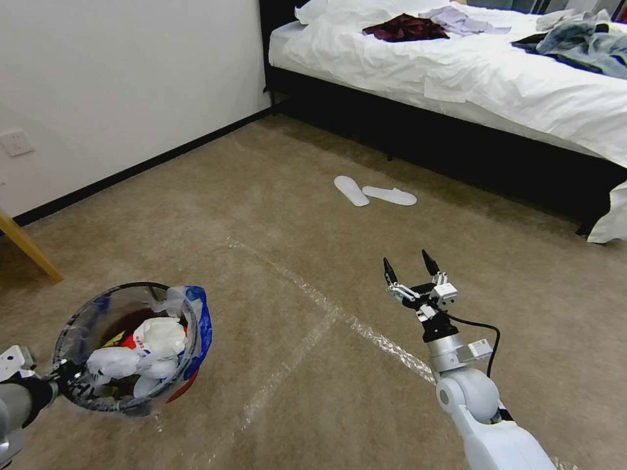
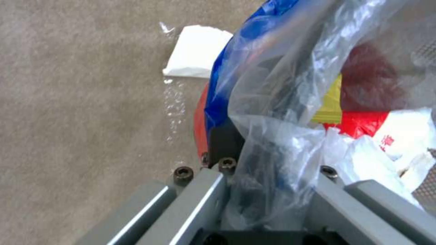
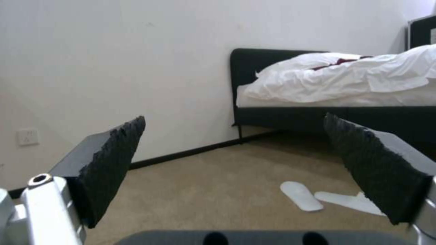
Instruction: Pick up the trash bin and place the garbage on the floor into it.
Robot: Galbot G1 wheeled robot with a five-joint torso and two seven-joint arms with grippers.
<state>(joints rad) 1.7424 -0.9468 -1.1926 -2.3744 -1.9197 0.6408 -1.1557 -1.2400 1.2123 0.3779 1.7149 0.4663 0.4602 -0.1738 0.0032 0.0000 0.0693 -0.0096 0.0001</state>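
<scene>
Beige carpet (image 1: 196, 215), left pincer (image 2: 268, 190) clamping round, crinkly-lined trash bin (image 1: 85, 391)

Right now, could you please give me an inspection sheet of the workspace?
Surface: beige carpet floor with clear tape strips.
Job's things: red-based round trash bin with clear blue-edged bag, holding white crumpled garbage; a white tissue on the carpet beside it.
Clutter: pair of white slippers on the floor.
Grippers: left gripper shut on the bin's rim; right gripper raised, fingers open, empty.
Cables: black cable at right wrist.
Surroundings: white-sheeted bed, white wall.
</scene>
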